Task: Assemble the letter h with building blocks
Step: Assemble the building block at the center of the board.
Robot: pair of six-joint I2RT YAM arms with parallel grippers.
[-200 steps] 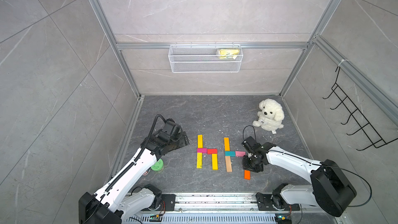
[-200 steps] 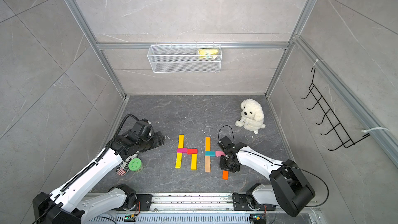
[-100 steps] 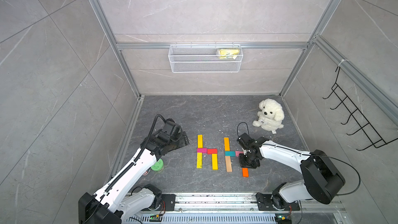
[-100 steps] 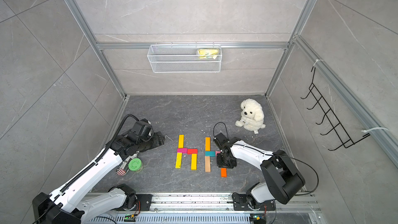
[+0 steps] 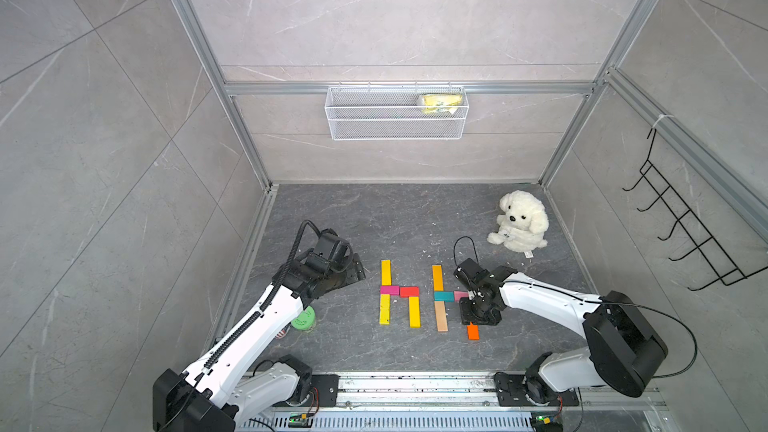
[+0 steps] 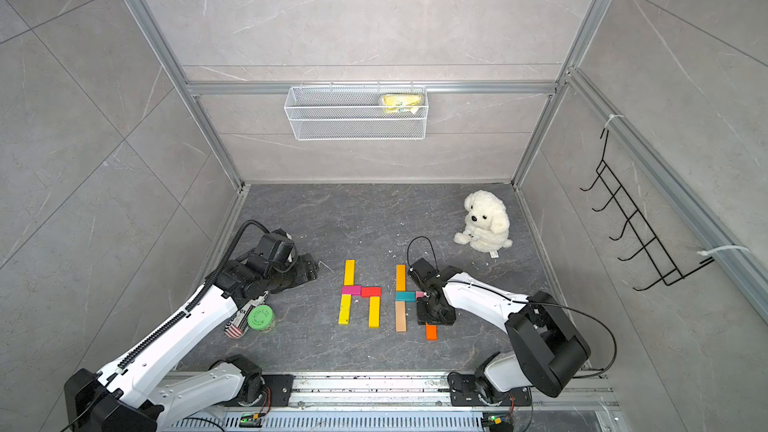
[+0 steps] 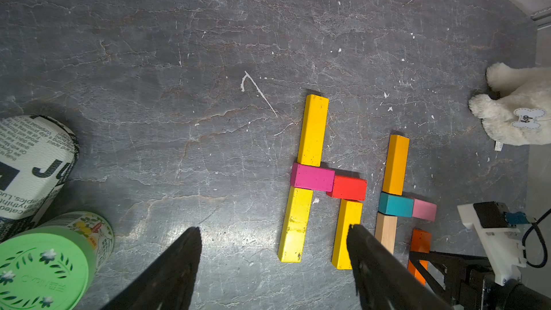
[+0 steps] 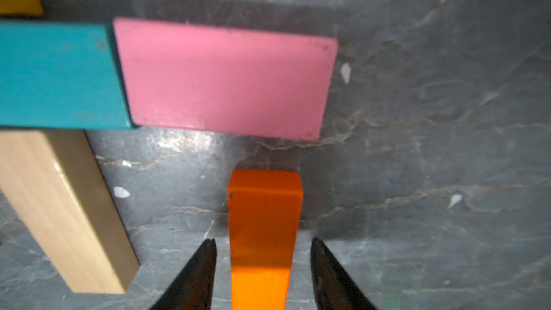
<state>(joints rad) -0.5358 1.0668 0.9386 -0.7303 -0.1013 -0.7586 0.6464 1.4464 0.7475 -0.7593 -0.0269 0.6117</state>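
Between the parted fingers (image 8: 196,272) of your right gripper (image 8: 263,243) the orange block (image 8: 264,210) lies free, seemingly the last leg; left gripper (image 7: 273,229) gapes empty.

We see two groups mid-counter (image 5: 353,218): the left block cluster (image 5: 389,290), and the right block cluster (image 5: 442,296) just beside it, not touching. The loose bar (image 5: 473,331) lies just in front of that cluster's rightmost short piece, small gap, between the fingers of the right hand (image 8: 263,241), touching neither. Plush dog (image 5: 519,222) behind-right, well apart. Can (image 6: 261,317) front-left, well apart. Wire basket (image 5: 395,128) on the back wall.
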